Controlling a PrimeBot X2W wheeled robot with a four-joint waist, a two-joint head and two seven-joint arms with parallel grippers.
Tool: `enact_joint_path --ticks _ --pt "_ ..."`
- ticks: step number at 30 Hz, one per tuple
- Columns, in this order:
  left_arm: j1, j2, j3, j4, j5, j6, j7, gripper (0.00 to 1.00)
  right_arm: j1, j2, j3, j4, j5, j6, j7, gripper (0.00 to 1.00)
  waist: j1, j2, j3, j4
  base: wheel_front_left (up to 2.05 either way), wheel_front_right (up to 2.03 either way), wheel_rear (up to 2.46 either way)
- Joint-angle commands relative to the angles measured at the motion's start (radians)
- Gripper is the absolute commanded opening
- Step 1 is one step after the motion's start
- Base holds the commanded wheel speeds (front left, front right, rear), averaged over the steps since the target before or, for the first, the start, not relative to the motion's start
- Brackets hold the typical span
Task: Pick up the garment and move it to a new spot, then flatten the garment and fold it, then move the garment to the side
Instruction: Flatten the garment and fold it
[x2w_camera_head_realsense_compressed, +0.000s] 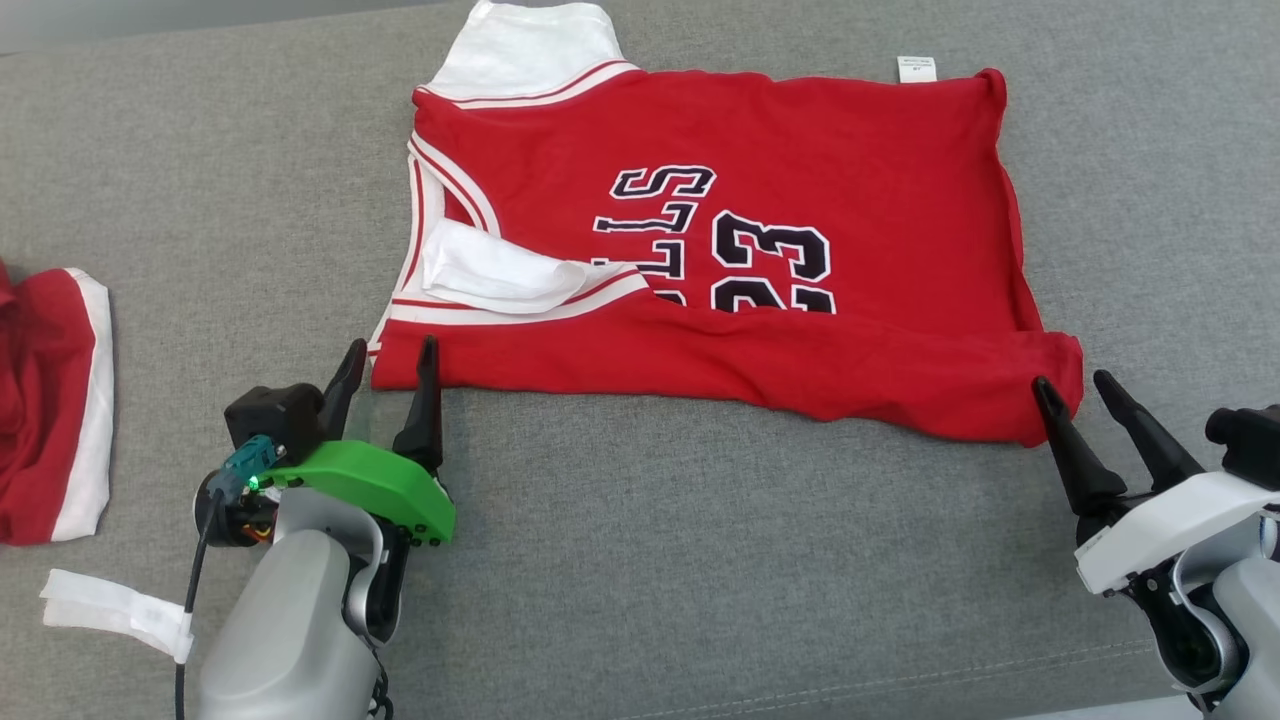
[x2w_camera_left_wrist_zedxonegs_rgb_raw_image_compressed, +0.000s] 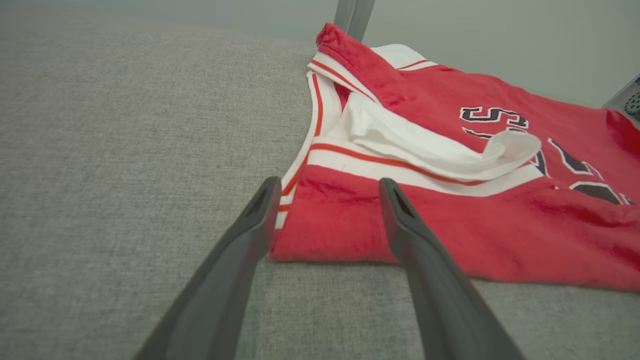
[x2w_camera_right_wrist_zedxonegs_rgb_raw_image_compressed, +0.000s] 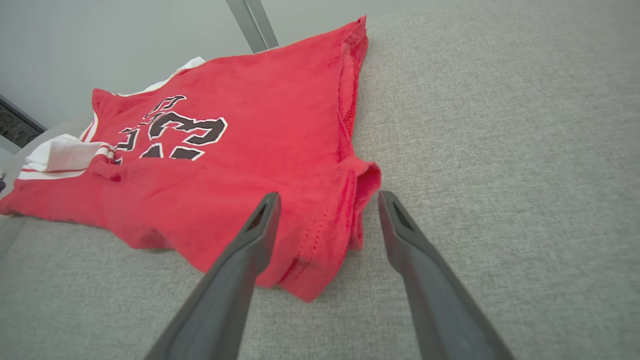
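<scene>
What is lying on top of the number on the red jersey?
The near edge of the jersey itself is folded over the 23 and covers part of it. The covered print cannot be seen.

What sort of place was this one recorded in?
Probably a lab-style garment-folding station, not a home: a broad grey fabric-covered surface bearing a red jersey, a second red-and-white garment set aside, and a bare pale wall with a metal post behind.

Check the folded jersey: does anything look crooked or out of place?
Yes. On the jersey, the near folded edge runs slanted, sagging toward the right corner, and a white flap lies bunched and loose at the trimmed opening on the left.
</scene>
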Motion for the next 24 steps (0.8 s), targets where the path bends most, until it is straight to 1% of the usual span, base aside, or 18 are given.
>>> enact_joint_path --ticks 1,8,12,13,14,15,16,20,24 --pt "0.004 0.011 -0.003 0.007 0.007 0.006 -0.004 1.0 0.009 0.01 0.0 0.004 -0.018 -0.001 -0.004 1.0 0.0 0.0 0.004 0.002 0.0 0.0 0.0" --pt "-0.051 0.02 -0.015 0.081 0.021 0.014 0.006 1.0 -0.033 0.064 0.002 0.074 -0.054 -0.001 0.022 1.0 0.0 0.0 0.022 -0.003 0.0 0.0 0.0" --pt "-0.086 0.015 -0.031 0.128 0.027 0.005 0.023 1.0 -0.064 0.1 0.019 0.105 -0.061 -0.001 0.028 1.0 0.0 0.0 0.035 -0.012 0.0 0.0 0.0" --pt "-0.093 0.013 -0.033 0.14 0.025 0.002 0.023 0.89 -0.072 0.109 0.025 0.112 -0.059 -0.001 0.028 1.0 0.0 0.0 0.037 -0.014 0.0 0.0 0.0" --pt "-0.1 0.012 -0.034 0.152 0.023 0.001 0.022 0.41 -0.08 0.117 0.031 0.121 -0.054 -0.001 0.031 0.67 0.0 0.0 0.039 -0.015 0.0 0.0 0.0" --pt "-0.105 0.011 -0.035 0.161 0.02 -0.001 0.019 0.0 -0.087 0.123 0.036 0.13 -0.052 -0.001 0.032 0.31 0.0 0.0 0.039 -0.015 0.0 0.0 0.0" --pt "-0.11 0.009 -0.036 0.168 0.019 -0.003 0.018 0.0 -0.092 0.127 0.039 0.137 -0.052 -0.001 0.03 0.0 0.0 0.0 0.039 -0.015 0.0 0.0 0.0" --pt "-0.117 0.011 -0.043 0.194 0.017 -0.013 0.011 0.0 -0.106 0.134 0.042 0.157 -0.043 -0.001 0.018 0.0 0.0 0.0 0.024 -0.008 0.0 0.0 0.0" --pt "-0.084 0.016 -0.03 0.18 0.007 -0.017 0.001 0.0 -0.099 0.126 0.036 0.163 -0.041 -0.001 0.006 0.0 0.0 0.0 -0.015 0.001 0.0 0.0 0.0"
